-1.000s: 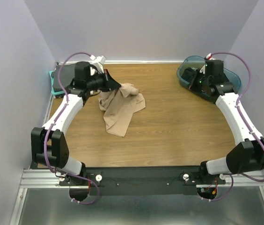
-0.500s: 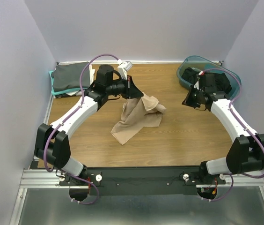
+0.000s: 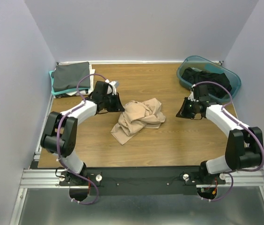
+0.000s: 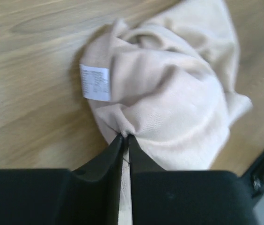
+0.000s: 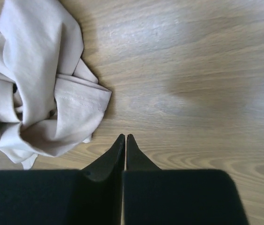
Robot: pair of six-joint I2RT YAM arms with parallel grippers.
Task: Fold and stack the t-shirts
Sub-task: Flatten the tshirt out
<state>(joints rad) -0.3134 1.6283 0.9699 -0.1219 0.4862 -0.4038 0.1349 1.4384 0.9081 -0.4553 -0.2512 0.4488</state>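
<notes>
A tan t-shirt [image 3: 139, 117] lies crumpled in the middle of the wooden table. My left gripper [image 3: 121, 108] is at its left edge, shut on a pinch of the cloth; the left wrist view shows the tan t-shirt [image 4: 169, 93] and its white label [image 4: 95, 82] just past my gripper's tips [image 4: 125, 137]. My right gripper [image 3: 179, 112] is shut and empty, low over bare wood to the right of the shirt; in the right wrist view the tan t-shirt [image 5: 33, 89] lies left of my gripper's tips [image 5: 125, 137]. Folded dark grey and teal shirts [image 3: 69, 76] are stacked at the back left.
A teal plastic tub [image 3: 232, 80] at the back right holds a dark shirt [image 3: 206, 77]. Walls close in the table on the left, back and right. The arms' bases sit on a rail [image 3: 141, 177] at the near edge.
My left gripper has carried the tan shirt from the back left toward the middle and lowered it onto the table. My right gripper has moved out of the tub, down and left toward the shirt.
</notes>
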